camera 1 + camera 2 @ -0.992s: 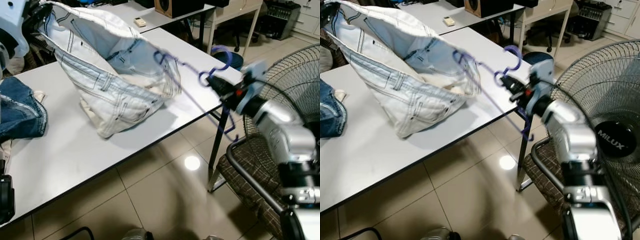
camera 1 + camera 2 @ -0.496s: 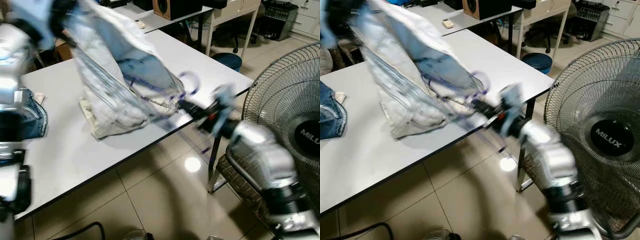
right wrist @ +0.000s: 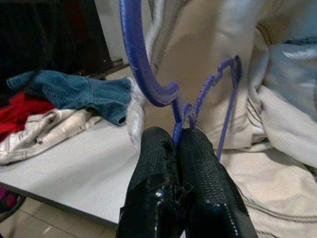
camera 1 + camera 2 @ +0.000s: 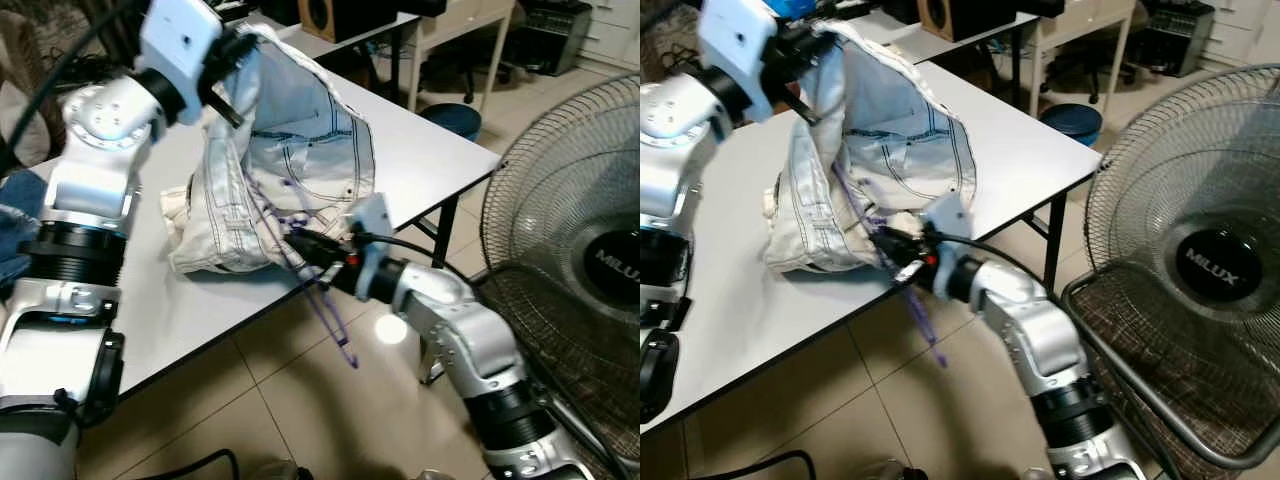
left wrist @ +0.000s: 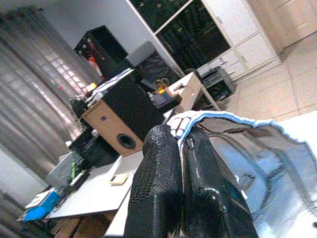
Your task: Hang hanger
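Observation:
Pale washed jeans (image 4: 300,150) stand bunched on the white table (image 4: 430,150). My left gripper (image 4: 232,52) is shut on their waistband and holds it up above the table; the left wrist view has the fingers (image 5: 163,198) pinched on the cloth edge (image 5: 208,119). A thin purple hanger (image 4: 325,310) slants from inside the jeans' opening down past the table's front edge. My right gripper (image 4: 300,245) is shut on its neck, right at the opening. In the right wrist view the hook (image 3: 141,74) curves above the fingers (image 3: 198,163), with one shoulder of the hanger (image 3: 225,94) against the cloth.
A large standing fan (image 4: 590,260) is close on the right, with a plaid-cushioned seat (image 4: 1140,330) under it. Blue denim (image 4: 15,200) lies at the table's left end. A blue stool (image 4: 1075,120) and a second table with a speaker (image 4: 960,15) stand behind. Tiled floor is below.
My left arm has lowered the jeans' waistband slightly. My right gripper has carried the hanger left from the table's corner to the jeans' opening, and its upper part is now inside.

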### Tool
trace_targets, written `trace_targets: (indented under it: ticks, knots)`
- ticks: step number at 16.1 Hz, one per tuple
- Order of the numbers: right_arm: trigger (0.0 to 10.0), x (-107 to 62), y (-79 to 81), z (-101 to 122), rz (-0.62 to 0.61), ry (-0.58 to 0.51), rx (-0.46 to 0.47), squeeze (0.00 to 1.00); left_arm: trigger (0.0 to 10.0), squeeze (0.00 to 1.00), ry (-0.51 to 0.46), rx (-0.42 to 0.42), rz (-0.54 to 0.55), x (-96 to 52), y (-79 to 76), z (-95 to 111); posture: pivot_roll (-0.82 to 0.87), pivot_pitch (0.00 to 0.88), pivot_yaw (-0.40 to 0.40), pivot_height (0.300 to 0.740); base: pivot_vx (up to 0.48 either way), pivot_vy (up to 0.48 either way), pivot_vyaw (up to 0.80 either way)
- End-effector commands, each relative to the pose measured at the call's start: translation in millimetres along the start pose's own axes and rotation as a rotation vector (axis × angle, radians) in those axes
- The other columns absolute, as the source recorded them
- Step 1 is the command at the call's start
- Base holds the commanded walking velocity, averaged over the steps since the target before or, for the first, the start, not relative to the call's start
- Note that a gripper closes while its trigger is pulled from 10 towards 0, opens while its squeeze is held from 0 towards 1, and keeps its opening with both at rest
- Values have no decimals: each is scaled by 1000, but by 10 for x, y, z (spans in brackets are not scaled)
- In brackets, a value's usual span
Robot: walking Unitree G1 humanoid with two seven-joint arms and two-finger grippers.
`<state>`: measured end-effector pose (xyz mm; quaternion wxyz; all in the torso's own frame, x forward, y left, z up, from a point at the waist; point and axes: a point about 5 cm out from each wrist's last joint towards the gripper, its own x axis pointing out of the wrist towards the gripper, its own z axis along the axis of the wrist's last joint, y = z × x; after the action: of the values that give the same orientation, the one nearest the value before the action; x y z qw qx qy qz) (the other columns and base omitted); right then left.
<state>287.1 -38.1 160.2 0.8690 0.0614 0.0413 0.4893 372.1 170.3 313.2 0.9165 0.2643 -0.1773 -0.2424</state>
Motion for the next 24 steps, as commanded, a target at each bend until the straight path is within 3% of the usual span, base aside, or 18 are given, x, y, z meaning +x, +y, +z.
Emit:
trace_targets:
  ticks: [1,5,7,8,10,11,12,13,15,18,20,21,22,23,24]
  knots:
    - [10000,92,88,66,36,-26,-12,0,0,0,-25,29,-3,44,16,90,-105,0,197,740,0,0,0]
    - [10000,168,121,197,26,-132,45,0,0,0,-67,33,-51,113,-140,133,-103,0,198,740,0,0,0]
    - [10000,166,100,196,11,-123,30,0,0,0,-60,42,-64,119,-159,118,-101,0,197,740,0,0,0]
    - [10000,119,-10,97,-64,-23,-52,0,0,0,-11,96,-104,100,-217,25,-99,0,197,740,0,0,0]
    - [10000,-146,-181,-54,-158,92,-112,0,4745,0,151,183,-132,0,-281,-261,-98,0,191,740,0,0,0]
    - [10000,-410,-269,-90,-219,102,-89,0,10000,0,190,104,-156,-51,-369,-330,-99,0,189,740,0,0,0]
    - [10000,-558,-329,-113,-258,117,-94,0,10000,859,173,14,-173,-59,-452,-309,-103,0,189,740,0,0,0]
    - [10000,-688,-395,-102,-295,115,-89,0,10000,1000,190,-3,-202,-86,-539,-333,-110,0,191,740,0,0,0]
    - [10000,-776,-441,-63,-308,109,-92,0,10000,1000,211,-18,-228,-123,-624,-377,-116,0,192,740,0,0,0]
    - [10000,-913,-482,31,-295,109,-86,0,10000,1000,278,-154,-277,-279,-915,-454,-122,0,159,740,0,0,0]
    - [10000,-952,-489,38,-292,126,-78,0,10000,1000,344,-101,-201,-375,-932,-521,-124,0,141,740,0,0,0]
    - [10000,-956,-497,20,-301,137,-74,0,1373,1000,357,-63,-174,-390,-883,-549,-123,0,139,740,0,0,0]
    - [10000,-950,-497,17,-303,133,-67,0,0,1000,363,-55,-167,-397,-851,-559,-120,0,138,740,0,0,0]
    - [10000,-926,-491,28,-303,119,-56,0,0,0,382,-57,-143,-414,-769,-559,-115,0,142,740,0,0,0]
    - [10000,-906,-484,37,-302,110,-51,0,0,0,392,-45,-122,-409,-720,-561,-112,0,146,740,0,0,0]
